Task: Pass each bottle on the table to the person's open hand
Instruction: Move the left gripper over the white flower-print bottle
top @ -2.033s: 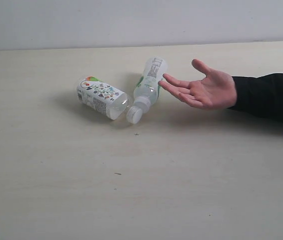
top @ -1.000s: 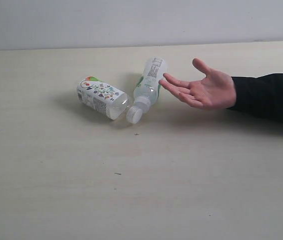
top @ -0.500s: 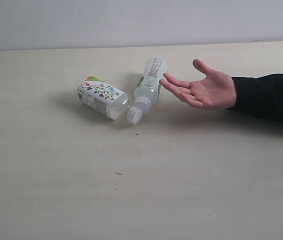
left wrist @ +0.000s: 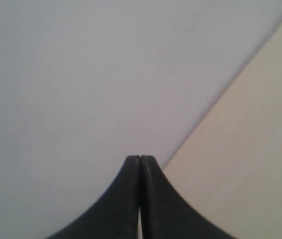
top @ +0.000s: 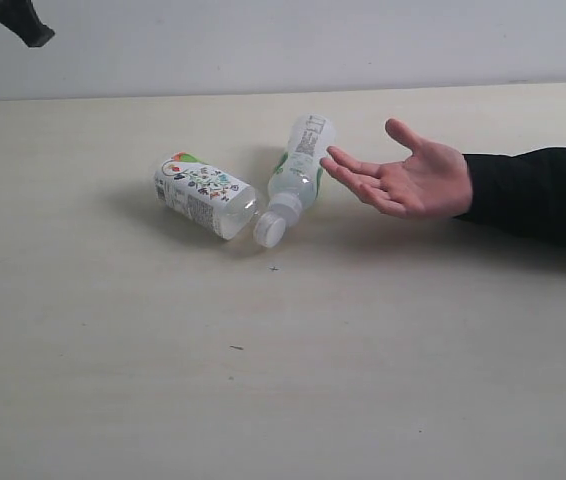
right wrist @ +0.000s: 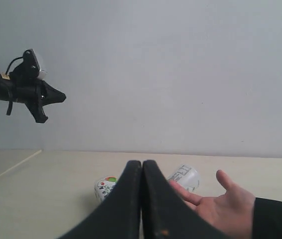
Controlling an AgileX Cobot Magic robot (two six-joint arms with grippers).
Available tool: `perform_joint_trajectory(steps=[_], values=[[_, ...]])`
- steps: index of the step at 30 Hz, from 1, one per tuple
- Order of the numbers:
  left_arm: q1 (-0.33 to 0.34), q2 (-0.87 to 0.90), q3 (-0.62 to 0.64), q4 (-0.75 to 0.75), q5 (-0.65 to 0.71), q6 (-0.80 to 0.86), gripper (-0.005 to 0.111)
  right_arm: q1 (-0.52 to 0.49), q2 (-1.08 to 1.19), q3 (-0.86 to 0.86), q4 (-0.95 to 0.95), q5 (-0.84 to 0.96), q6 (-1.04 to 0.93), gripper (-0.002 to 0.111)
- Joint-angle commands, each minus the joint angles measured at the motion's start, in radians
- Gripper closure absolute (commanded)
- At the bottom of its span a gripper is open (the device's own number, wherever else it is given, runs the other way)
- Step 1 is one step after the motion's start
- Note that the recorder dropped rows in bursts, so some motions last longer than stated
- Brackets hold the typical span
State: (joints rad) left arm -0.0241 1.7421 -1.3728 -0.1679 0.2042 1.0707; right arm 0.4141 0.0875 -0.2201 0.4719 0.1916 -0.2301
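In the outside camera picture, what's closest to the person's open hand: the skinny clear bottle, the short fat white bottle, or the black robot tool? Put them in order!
1. Slim clear plastic bottle with green-white label: lying just beside the bare open hand's fingertips.
2. Short stubby white printed-label bottle: lying farther left.
3. Black left tool: top-left corner, above the table.

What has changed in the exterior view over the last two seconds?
The left gripper has come into the top left corner of the exterior view, above the table, jaws shut and empty. Nothing was grasped or released. The short printed-label bottle and the slim green-label bottle lie on their sides where they were; the person's open hand stays palm up beside them.
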Motion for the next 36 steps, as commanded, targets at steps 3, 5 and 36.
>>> perform_joint_trajectory(steps=[3,5,36], values=[[0.014,0.115,-0.356,0.003,0.544,0.028,0.107,0.004,-0.005,0.004,-0.001,0.002,-0.001,0.108],[0.014,0.161,-0.454,0.003,0.745,0.037,0.107,0.004,-0.005,0.004,-0.001,0.002,-0.001,0.108],[-0.047,0.370,-0.646,-0.001,0.930,0.438,0.107,0.004,-0.005,0.004,-0.001,0.002,-0.001,0.108]])
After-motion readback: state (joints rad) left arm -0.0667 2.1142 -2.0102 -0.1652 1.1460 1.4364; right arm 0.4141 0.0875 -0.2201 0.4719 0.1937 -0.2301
